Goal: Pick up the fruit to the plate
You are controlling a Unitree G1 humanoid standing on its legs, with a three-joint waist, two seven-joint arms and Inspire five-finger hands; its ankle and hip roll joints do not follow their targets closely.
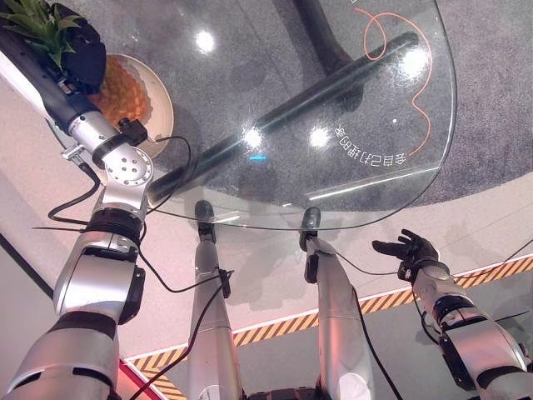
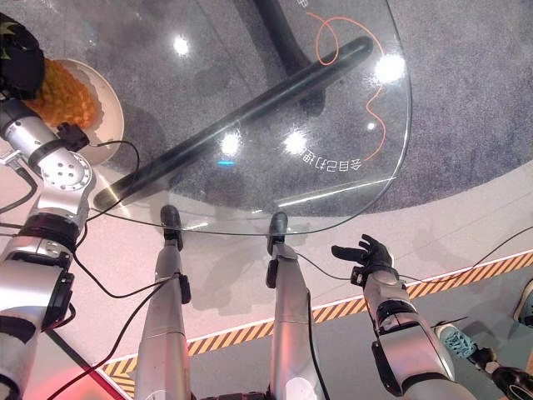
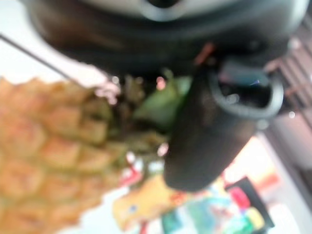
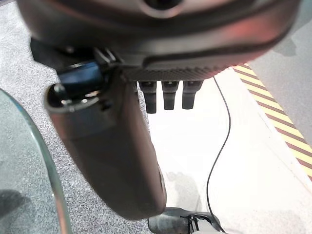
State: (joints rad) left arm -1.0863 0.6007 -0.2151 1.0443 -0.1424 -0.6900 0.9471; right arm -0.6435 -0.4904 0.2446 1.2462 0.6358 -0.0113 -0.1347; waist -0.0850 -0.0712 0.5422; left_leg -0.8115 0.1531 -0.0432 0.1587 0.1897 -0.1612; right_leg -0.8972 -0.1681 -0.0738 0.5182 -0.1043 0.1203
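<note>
One pineapple point(image 1: 119, 90) lies across plate point(image 1: 161, 100) on glass worktop point(image 1: 350, 108), crown end in left hand point(image 1: 71, 50), fingers wrapped round crown. Right hand point(image 1: 410, 247) just off worktop, open, empty.
</note>
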